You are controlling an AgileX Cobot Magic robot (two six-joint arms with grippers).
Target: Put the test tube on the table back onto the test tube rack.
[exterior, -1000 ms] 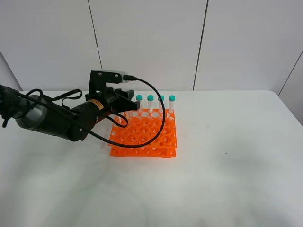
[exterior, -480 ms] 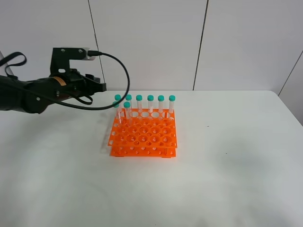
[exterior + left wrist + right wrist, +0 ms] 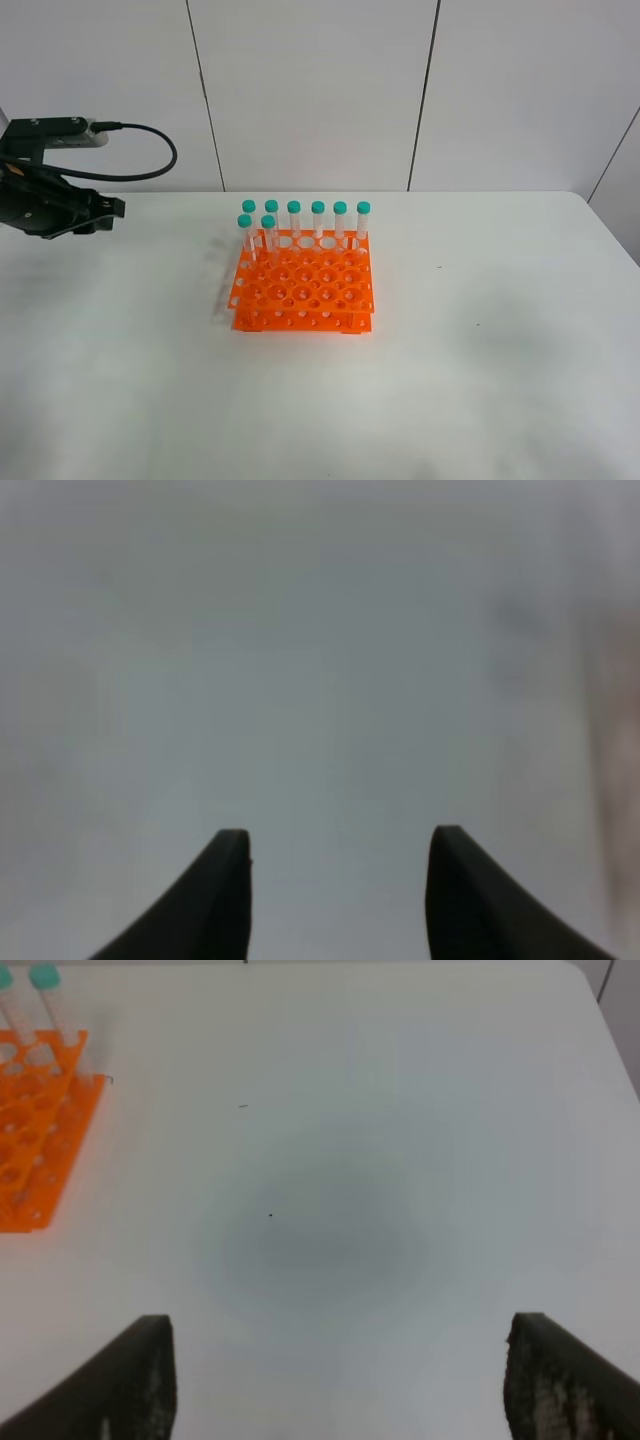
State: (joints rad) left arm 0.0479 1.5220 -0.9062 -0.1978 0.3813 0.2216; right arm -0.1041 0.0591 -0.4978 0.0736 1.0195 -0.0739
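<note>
Both pincers stood released and empty: the left pincer (image 3: 338, 845), which a second earlier had been at the test tube rack (image 3: 303, 283), had withdrawn to the far left of the table (image 3: 480, 380); the right pincer (image 3: 340, 1360) hung over bare table. Eight tubes stood upright, the test tube (image 3: 268, 228) apparently among them. Task judged complete.

Left tool (image 3: 108, 208) back, off rack (image 3: 303, 285).
</note>
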